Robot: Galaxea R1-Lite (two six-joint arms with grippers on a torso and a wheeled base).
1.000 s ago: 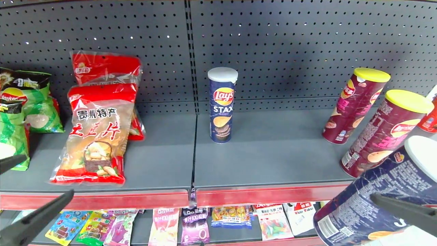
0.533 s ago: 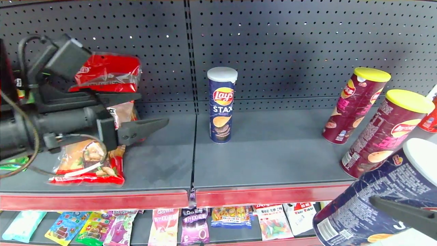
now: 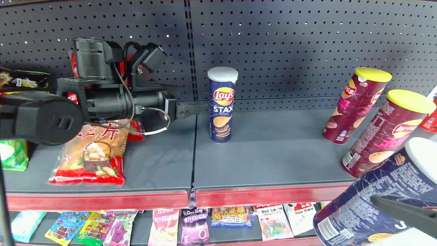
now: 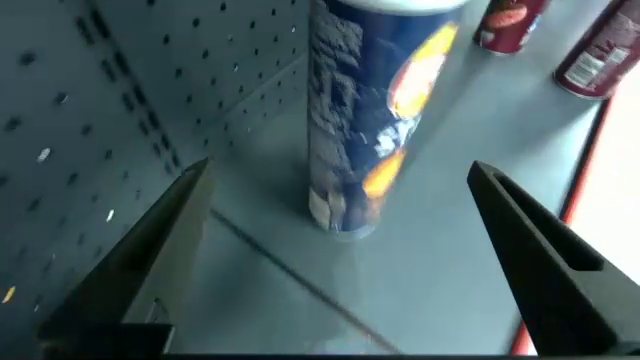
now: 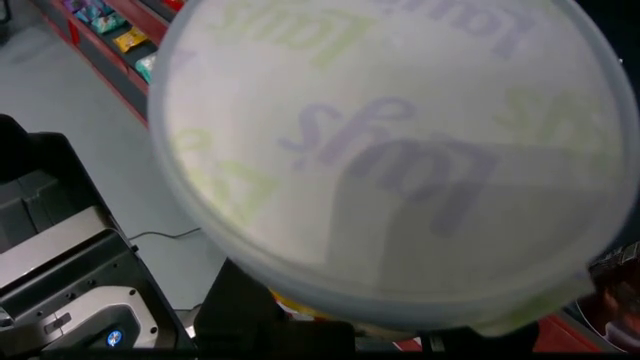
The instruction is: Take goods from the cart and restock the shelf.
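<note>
Now the left arm lies level across the shelf (image 3: 273,164), stretched in from the left at mid-height of the standing blue can (image 3: 222,106). The left hand (image 3: 196,108) points at that can's left side, its one visible fingertip just beside the can; whether it touches is not clear. From the left wrist, the left hand (image 4: 340,172) has its two fingers spread wide and holds nothing, and the standing blue can (image 4: 375,110) sits ahead in the gap between them, upright on the shelf near the pegboard (image 4: 120,100). The can's top is cut off there.

The arm's bulk covers much of the red bags (image 3: 92,150) leaning at the left of the shelf.

Low on the right, in front of the shelf edge, the right hand (image 3: 389,205) grips the held blue can (image 3: 372,191), which is tilted with its white lid up and to the right. Only one dark finger shows across the can; the other is hidden and the can's base is cut off. From the right wrist, the lid (image 5: 390,150) blocks the fingers.

Two purple cans (image 3: 355,106) with yellow lids stand on the right of the shelf.
</note>
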